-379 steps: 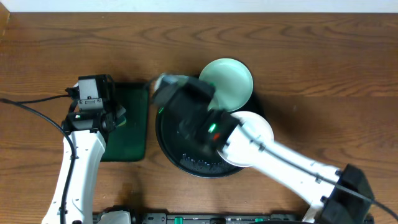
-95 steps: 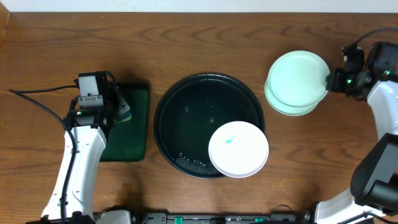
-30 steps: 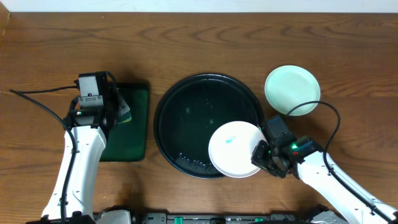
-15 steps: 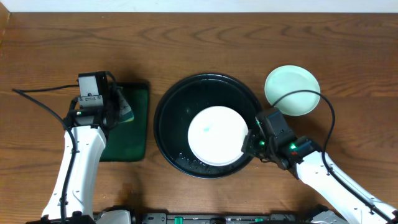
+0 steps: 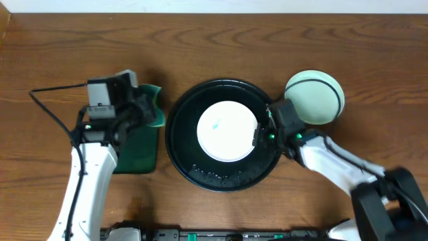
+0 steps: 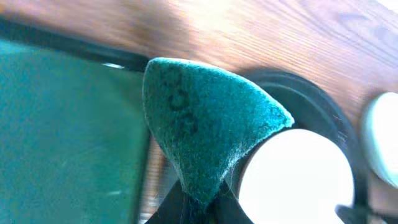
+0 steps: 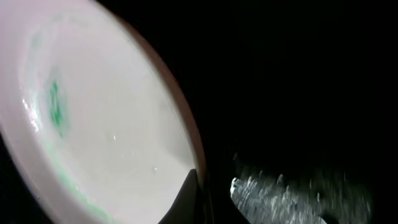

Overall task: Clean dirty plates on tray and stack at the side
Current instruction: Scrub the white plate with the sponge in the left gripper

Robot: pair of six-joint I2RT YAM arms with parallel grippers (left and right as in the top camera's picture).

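White plate (image 5: 226, 130) is lying in the middle of the black tray (image 5: 200, 171), a teal smear (image 7: 56, 106) showing on it, with the right pincer (image 5: 261, 134) clamping its right rim. The left pincer (image 5: 144, 112) is pinching a teal sponge (image 5: 155, 114) just beside the tray. Wiping seems to be starting; next, the sponge needs bringing onto the smear. No writing is showing legibly.

The sponge (image 6: 205, 124) hides most of the left pincer (image 6: 198, 202); the white plate (image 7: 106, 124) is cut off at left.
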